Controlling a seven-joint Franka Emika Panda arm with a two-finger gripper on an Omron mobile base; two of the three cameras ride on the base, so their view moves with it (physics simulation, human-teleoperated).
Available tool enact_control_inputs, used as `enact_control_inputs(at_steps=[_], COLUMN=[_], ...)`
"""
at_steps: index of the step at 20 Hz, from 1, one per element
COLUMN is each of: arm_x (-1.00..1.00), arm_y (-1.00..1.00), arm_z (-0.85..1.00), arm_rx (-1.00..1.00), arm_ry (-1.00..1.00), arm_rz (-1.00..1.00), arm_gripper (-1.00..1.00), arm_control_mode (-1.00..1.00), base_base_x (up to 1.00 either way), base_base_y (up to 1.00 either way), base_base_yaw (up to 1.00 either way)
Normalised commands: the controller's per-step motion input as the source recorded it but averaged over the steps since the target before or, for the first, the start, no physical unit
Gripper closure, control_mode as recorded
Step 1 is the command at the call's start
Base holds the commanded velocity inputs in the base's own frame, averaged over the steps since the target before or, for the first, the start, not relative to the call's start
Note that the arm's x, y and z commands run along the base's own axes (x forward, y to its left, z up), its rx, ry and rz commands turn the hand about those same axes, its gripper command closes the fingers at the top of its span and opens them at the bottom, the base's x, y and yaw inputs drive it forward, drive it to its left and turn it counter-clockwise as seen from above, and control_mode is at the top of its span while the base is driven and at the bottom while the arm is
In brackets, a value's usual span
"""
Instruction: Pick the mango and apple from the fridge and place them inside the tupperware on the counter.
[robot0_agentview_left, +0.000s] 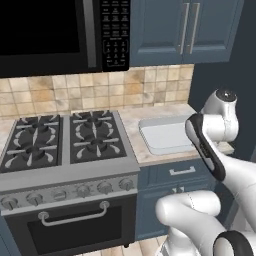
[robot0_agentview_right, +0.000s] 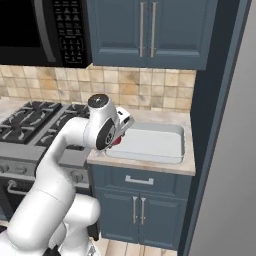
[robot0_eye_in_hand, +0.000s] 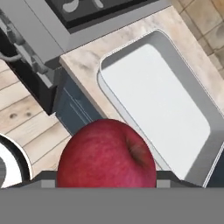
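Over the counter's (robot0_agentview_right: 150, 165) near edge, just in front of the tupperware (robot0_agentview_right: 150, 142), your fingers are pinching the apple (robot0_eye_in_hand: 107, 155) and holding it in the air. You can see the tupperware lying flat on the counter right of the stove (robot0_agentview_left: 65, 145), its white floor bare from the hand view.

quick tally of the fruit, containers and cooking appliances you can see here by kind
apple, held in the end effector: 1
tupperware, nothing in it: 1
stove: 1
microwave: 1
total: 4
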Motion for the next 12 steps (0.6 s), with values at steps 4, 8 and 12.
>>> enact_control_inputs(at_steps=[4, 8, 12], arm_x=[0.53, 0.62, 0.69], arm_y=[-0.02, 0.00, 0.00], arm_z=[-0.38, -0.39, -0.32], arm_rx=[0.12, 0.01, 0.01], arm_ry=[0.11, 0.03, 0.02], arm_rz=[-0.02, -0.01, 0.00], arm_gripper=[1.00, 1.00, 1.00], arm_control_mode=[-1.00, -1.00, -1.00], base_base_x=[0.00, 0.00, 0.00], base_base_y=[0.00, 0.00, 0.00], base_base_yaw=[0.00, 0.00, 0.00])
